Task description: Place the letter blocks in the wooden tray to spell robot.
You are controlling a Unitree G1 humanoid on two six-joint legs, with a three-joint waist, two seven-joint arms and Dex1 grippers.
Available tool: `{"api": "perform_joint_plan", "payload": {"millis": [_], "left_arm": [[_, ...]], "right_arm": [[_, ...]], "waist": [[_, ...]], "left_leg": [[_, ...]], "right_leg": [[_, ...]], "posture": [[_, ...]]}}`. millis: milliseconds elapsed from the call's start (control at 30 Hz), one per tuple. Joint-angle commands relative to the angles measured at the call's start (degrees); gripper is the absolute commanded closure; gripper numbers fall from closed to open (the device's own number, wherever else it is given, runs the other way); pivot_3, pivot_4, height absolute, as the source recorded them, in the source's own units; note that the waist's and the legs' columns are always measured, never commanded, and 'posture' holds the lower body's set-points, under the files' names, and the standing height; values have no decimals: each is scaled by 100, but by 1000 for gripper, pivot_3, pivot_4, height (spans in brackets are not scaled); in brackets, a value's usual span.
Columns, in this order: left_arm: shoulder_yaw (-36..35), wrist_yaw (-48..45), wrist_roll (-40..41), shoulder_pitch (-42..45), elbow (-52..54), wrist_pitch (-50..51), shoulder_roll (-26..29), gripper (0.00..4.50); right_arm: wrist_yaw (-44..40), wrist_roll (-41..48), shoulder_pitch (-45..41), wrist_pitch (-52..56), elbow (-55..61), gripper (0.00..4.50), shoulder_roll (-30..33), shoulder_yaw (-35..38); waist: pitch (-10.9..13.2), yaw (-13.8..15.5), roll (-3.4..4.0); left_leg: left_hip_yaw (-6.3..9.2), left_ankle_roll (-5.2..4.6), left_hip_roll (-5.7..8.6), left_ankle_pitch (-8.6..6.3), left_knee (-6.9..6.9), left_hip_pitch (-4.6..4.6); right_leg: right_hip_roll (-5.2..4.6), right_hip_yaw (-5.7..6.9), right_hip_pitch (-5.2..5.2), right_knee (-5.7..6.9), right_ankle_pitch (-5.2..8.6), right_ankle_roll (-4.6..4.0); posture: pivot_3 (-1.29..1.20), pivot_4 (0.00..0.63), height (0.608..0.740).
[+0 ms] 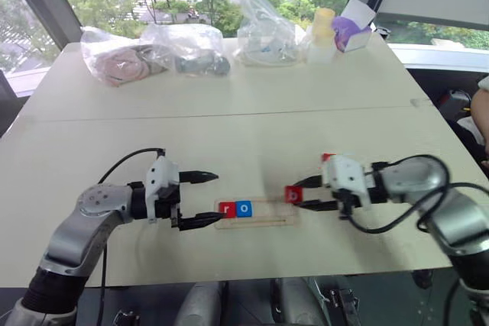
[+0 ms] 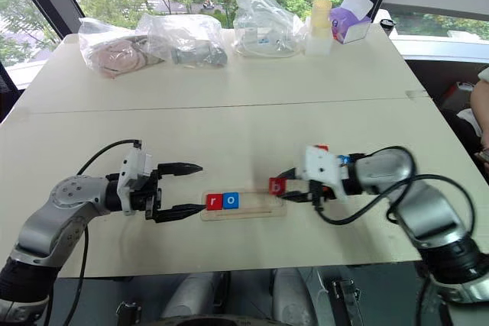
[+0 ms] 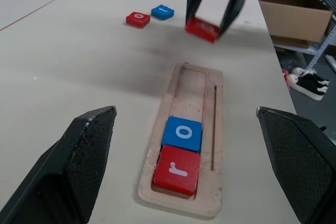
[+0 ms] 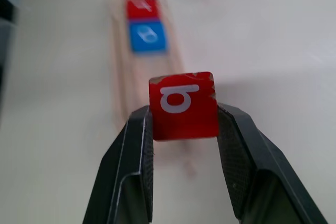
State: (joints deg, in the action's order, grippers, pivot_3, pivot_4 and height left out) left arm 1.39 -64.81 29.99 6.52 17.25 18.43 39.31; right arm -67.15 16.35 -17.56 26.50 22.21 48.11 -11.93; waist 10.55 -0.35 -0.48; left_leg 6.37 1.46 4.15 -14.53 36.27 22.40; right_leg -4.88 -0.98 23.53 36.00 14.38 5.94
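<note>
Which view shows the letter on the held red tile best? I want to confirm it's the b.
The right wrist view: the small red square tile sits close between the right tool's fingers, its white b plain. The head views show it small; the left wrist view shows it far off, letter unreadable.

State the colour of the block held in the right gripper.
Red b block with a white letter, clearest in the right wrist view.

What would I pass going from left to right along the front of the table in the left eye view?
Left gripper with black fingers → red r block → blue o block → bare slot of light-wood tray → red b block → right gripper.
</note>
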Motion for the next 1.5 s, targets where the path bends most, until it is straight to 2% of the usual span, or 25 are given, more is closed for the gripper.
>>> {"api": "perform_joint_plan", "payload": {"millis": [33, 367, 967, 1167, 1333, 1500], "left_arm": [[-9, -31, -27, 9, 180, -97, 45, 0], [7, 34, -176, -163, 307, -213, 31, 0], [33, 122, -293, -218, 266, -315, -81, 0], [12, 166, -306, -266, 301, -308, -96, 0], [-8, 197, -301, -316, 339, -299, -89, 0], [-13, 227, -292, -338, 354, -293, -88, 0]], "right_arm": [[128, -173, -281, 143, 78, 3369, -176, -329], [363, -672, -440, -44, -419, 3369, -668, -902], [360, -898, -601, -145, -660, 3369, -991, -1091], [354, -901, -669, -141, -696, 130, -1037, -1135], [358, -869, -730, -111, -598, 53, -994, -1055], [577, -687, -902, 94, -544, 53, -1041, -653]], "waist": [[0, -2, 0], [0, -15, 0], [0, -27, 0], [0, -26, 0], [0, -30, 0], [0, -27, 0]], "left_leg": [[-1, 0, 1, 0, 0, 1], [-2, 1, 2, 1, -1, 1], [-1, 3, 1, 2, 0, 0], [-1, 3, 1, 2, 0, 0], [-1, 3, 1, 2, 0, 0], [-1, 4, 1, 2, 0, 0]], "right_leg": [[-2, 0, 2, 0, 0, 0], [-2, 6, 4, 2, -2, 3], [11, 5, 5, 6, -2, 3], [12, 5, 5, 6, -3, 3], [12, 5, 5, 6, -3, 3], [11, 4, 6, 7, -3, 3]], "posture": [[0, 150, 740], [0, 150, 740], [0, 150, 740], [0, 150, 740], [0, 150, 740], [0, 150, 740]]}}
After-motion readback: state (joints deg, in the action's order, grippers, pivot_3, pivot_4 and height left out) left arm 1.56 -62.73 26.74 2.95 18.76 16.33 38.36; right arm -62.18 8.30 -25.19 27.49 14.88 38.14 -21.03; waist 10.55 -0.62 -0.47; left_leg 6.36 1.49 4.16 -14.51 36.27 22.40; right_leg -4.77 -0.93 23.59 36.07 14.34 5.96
